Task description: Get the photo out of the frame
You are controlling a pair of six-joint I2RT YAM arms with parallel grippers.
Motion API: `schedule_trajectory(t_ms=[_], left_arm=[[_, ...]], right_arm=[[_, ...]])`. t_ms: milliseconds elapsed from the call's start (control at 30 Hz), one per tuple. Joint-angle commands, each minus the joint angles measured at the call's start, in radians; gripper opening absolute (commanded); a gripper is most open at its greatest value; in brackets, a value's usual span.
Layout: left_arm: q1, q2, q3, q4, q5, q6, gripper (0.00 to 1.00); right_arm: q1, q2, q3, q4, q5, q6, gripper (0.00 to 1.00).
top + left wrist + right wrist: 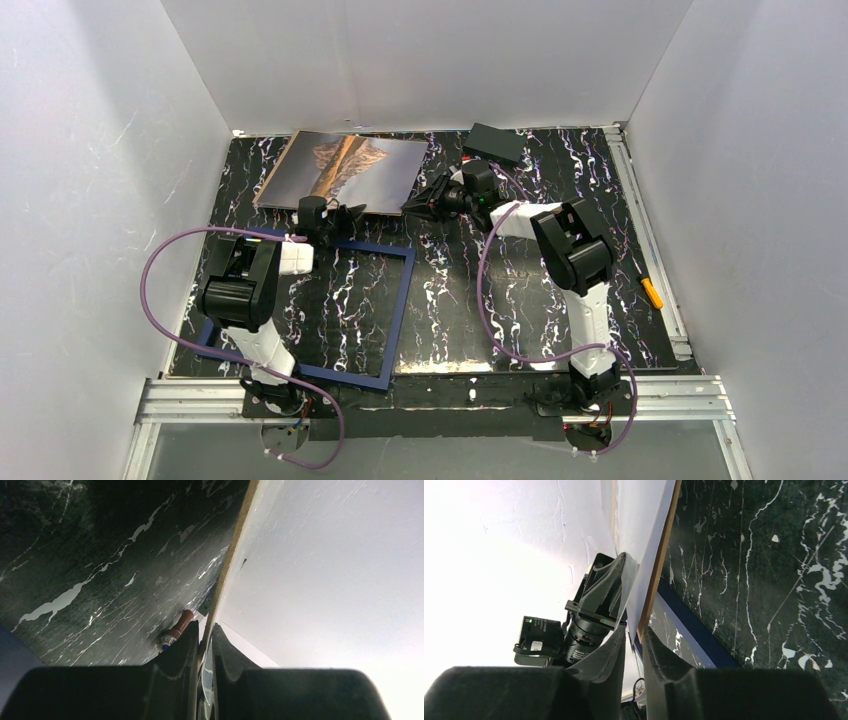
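Left wrist view, notes for you:
- Your left gripper (204,630) sits at bottom of picture. Both dark fingers (182,650) press on thin brown edge of photo (227,565), jaws nearly together.
- Edge runs from fingertips diagonally up to top border.
- Left of edge you see table (90,555): black marble top, white veins.
- Small reddish-brown cylinder (176,629) with metallic tip lies on table just beside fingertip on picture's left. Too blurred for you to name.
- Right of edge: pale grey, washed-out surface. Print or wall, cannot tell.
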Motion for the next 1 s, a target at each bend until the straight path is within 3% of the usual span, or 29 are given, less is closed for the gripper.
schedule_trajectory(t_ms=[0, 167, 800, 967], left_arm=[[-0.008, -0.002, -0.002, -0.049, 0.055, -0.026, 0.0], [-0.009, -0.008, -0.001, -0.058, 0.055, -0.018, 0.0], [-0.009, -0.001, -0.007, -0.044, 0.055, -0.026, 0.0], [-0.009, -0.001, -0.022, -0.037, 0.04, -0.028, 0.0]], right_arm=[[0.009, 0.016, 0.066, 0.071, -0.013, 0.027, 0.24], [0.013, 0.028, 0.081, 0.075, -0.014, 0.034, 0.19], [0.029, 0.117, 0.174, 0.014, 0.021, 0.03, 0.24], [0.024, 0.131, 0.161, 0.026, 0.062, 0.033, 0.12]])
